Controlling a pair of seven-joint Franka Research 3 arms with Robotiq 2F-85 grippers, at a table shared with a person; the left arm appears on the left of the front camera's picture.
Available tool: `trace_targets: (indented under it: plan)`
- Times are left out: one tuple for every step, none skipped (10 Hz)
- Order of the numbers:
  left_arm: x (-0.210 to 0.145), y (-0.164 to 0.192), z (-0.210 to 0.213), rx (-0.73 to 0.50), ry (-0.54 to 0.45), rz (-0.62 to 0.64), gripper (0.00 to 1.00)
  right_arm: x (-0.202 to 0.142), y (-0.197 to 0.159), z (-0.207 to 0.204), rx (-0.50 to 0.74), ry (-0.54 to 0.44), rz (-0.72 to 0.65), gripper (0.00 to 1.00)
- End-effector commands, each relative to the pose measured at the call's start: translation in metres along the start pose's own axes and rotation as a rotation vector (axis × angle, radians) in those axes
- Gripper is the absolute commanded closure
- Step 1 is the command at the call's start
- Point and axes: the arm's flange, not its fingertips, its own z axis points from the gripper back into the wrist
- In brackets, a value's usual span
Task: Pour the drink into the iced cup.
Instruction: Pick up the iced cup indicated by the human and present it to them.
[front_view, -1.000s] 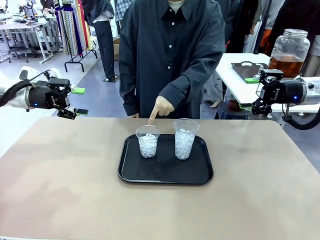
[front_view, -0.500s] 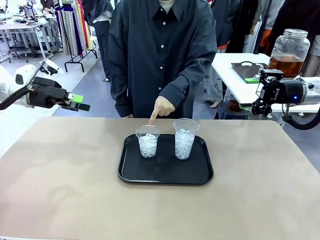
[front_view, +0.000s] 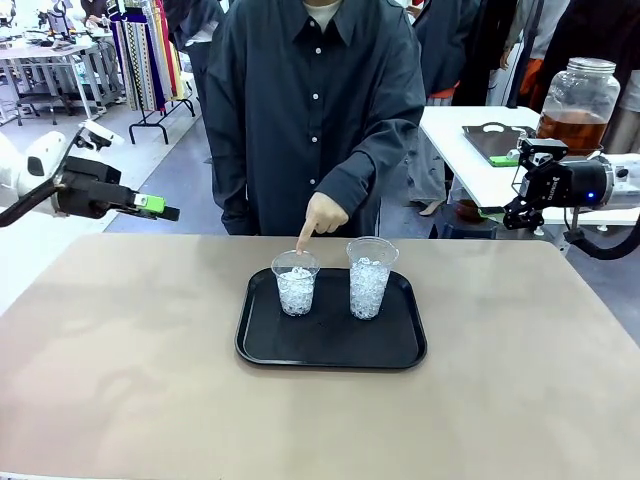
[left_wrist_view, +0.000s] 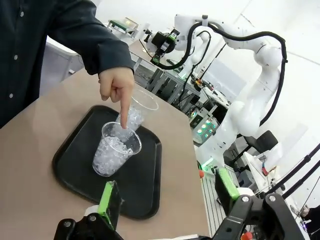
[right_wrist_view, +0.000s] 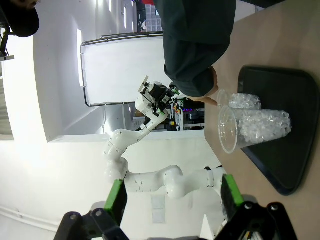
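Note:
Two clear cups of ice stand on a black tray (front_view: 262, 345) at the table's middle: a shorter cup (front_view: 296, 284) on the left and a taller cup (front_view: 369, 278) on the right. A person's hand (front_view: 322, 214) points a finger down at the shorter cup's rim. The drink (front_view: 570, 128), amber in a large glass jar with a metal lid, stands on a white side table behind my right arm. My right gripper (front_view: 512, 185) hangs open beyond the table's far right corner. Past the far left corner my left gripper (front_view: 160, 208) is open, and its wrist view shows the shorter cup (left_wrist_view: 116, 155) and the hand (left_wrist_view: 116, 84).
The white side table (front_view: 470, 140) at the right also carries a dark tray (front_view: 492, 140). The person stands at the far edge, close behind the black tray. Bare tabletop lies in front of and to both sides of the tray (left_wrist_view: 75, 155).
My left gripper has swung from pointing downward to pointing right. The person's body has shifted left while the finger stays at the cup. The right arm has not moved.

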Motion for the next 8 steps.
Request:
trace_targets:
  plan:
    - [0.003, -0.001, 0.0, 0.0, 0.0, 0.024, 0.0, 0.0, 0.001, 0.0, 0.0, -0.001, 0.003, 0.0]
    - [0.0, 0.0, 0.0, 0.0, 0.0, 0.0, 0.0, 0.0, 0.001, 0.0, 0.0, -0.001, 0.003, 0.0]
    - [-0.004, 0.005, -0.004, 0.024, -0.01, -0.154, 0.0, 0.0, 0.001, 0.0, 0.0, -0.001, 0.003, 0.0]
    - [-0.01, 0.011, -0.01, 0.073, -0.008, -0.292, 0.0, 0.0, 0.001, 0.0, 0.0, -0.001, 0.003, 0.0]
    - [-0.015, 0.018, -0.017, 0.143, 0.016, -0.415, 0.0, 0.0, 0.001, 0.0, 0.0, -0.001, 0.003, 0.0]
    - [-0.018, 0.022, -0.024, 0.173, 0.006, -0.479, 0.0, 0.0, 0.001, 0.0, 0.0, -0.001, 0.003, 0.0]
    - [-0.02, 0.026, -0.034, 0.237, -0.006, -0.532, 0.0, 0.0, 0.001, 0.0, 0.0, -0.001, 0.003, 0.0]
    - [-0.021, 0.029, -0.042, 0.259, -0.003, -0.576, 0.0, 0.0, 0.001, 0.0, 0.0, -0.001, 0.003, 0.0]
